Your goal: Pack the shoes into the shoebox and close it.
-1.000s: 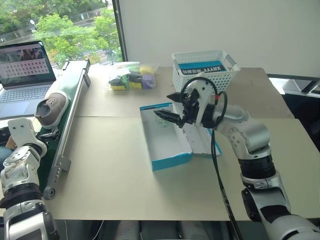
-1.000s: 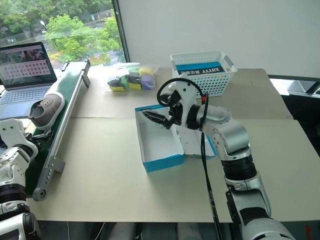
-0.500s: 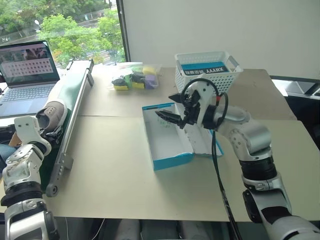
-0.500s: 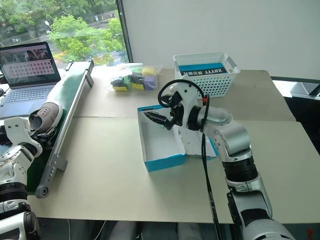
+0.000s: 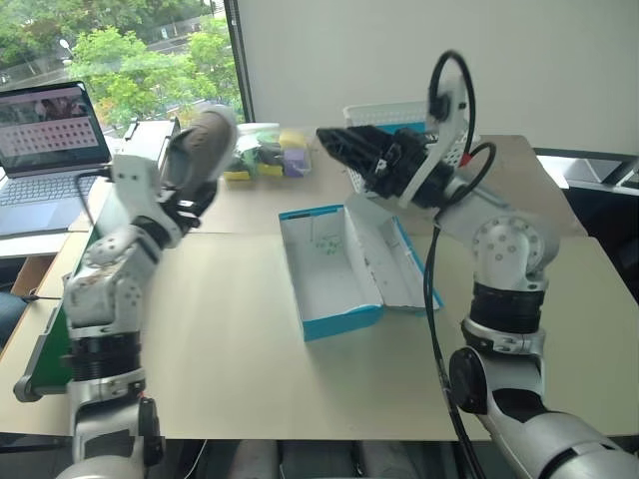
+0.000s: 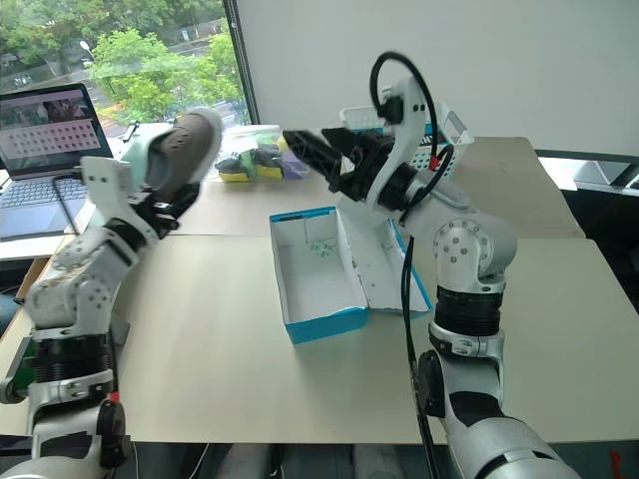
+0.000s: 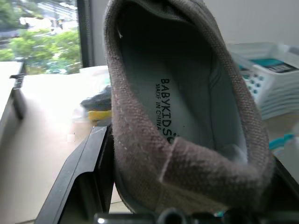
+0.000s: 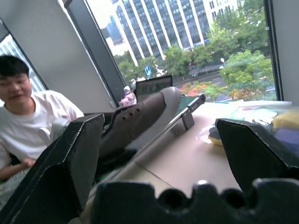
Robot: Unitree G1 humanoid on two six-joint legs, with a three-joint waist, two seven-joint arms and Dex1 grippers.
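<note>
A grey slip-on shoe (image 5: 200,145) hangs in the air left of the shoebox, toe up, with my left gripper (image 5: 188,197) shut on its heel end. The left wrist view looks into the shoe's (image 7: 187,116) pale, lettered inside. The blue shoebox (image 5: 344,321) lies open on the table, white inside, its lid (image 5: 399,264) folded out to the right. My right gripper (image 5: 339,155) is raised above the box's far end, open and pointing left at the shoe. In the right wrist view the shoe (image 8: 135,121) sits between its spread fingers (image 8: 70,158).
A white lattice basket (image 5: 454,150) stands behind the right gripper. A clear bag of coloured items (image 5: 265,158) lies at the back. A green conveyor (image 5: 45,344) runs along the table's left side, beside a laptop (image 5: 50,140). A person (image 8: 23,121) sits beyond the conveyor.
My left gripper closed on the shoe on the conveyor, lifted it and swung it right toward the box. The right gripper rose from over the box and turned toward the shoe.
</note>
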